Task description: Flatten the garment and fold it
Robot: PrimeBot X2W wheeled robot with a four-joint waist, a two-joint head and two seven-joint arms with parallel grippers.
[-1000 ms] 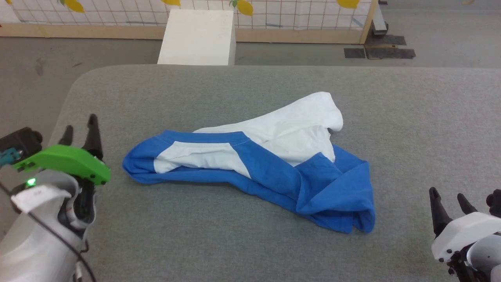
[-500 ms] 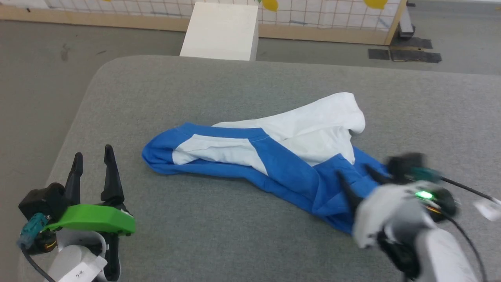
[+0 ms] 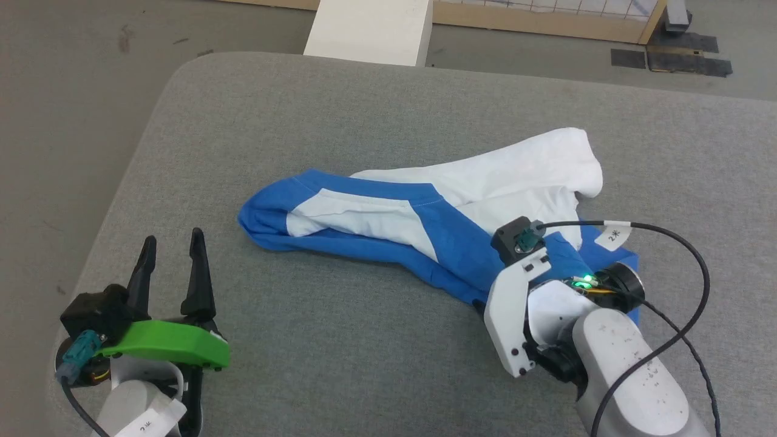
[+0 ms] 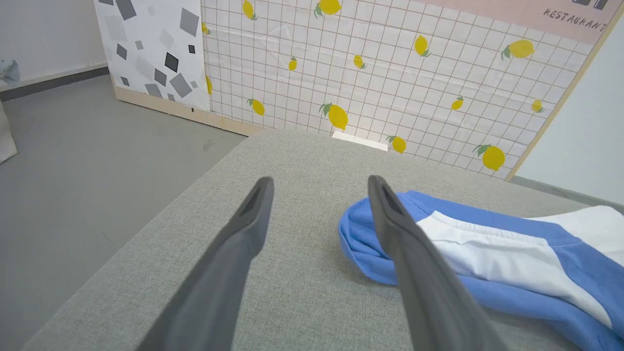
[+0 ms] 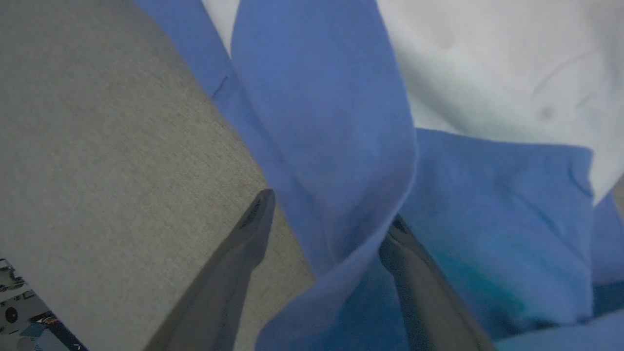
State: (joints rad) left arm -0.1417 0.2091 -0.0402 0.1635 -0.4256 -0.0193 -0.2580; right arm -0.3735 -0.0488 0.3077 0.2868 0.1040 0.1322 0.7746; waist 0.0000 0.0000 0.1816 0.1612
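Observation:
The garment (image 3: 425, 212) lies crumpled on the grey table (image 3: 364, 109), a white body with blue sleeves and blue edging. My right gripper (image 5: 331, 209) points down into its blue near-right end. It is open, with a blue fold (image 5: 331, 146) lying between the two fingers, unclamped. In the head view the right wrist (image 3: 522, 303) covers those fingers. My left gripper (image 3: 172, 237) stands open over bare table, left of the garment's blue left end (image 4: 370, 243). In the left wrist view nothing is between the left gripper's (image 4: 320, 180) fingers.
The table's rounded left corner and edge (image 3: 139, 152) run close to my left arm, with grey floor beyond. A white box (image 3: 370, 27) stands past the far edge. A lemon-patterned panel (image 4: 390, 73) backs the scene.
The head camera has tilted down and shifted. My right arm has swung in from the lower right onto the garment's blue end. The left gripper has stayed open.

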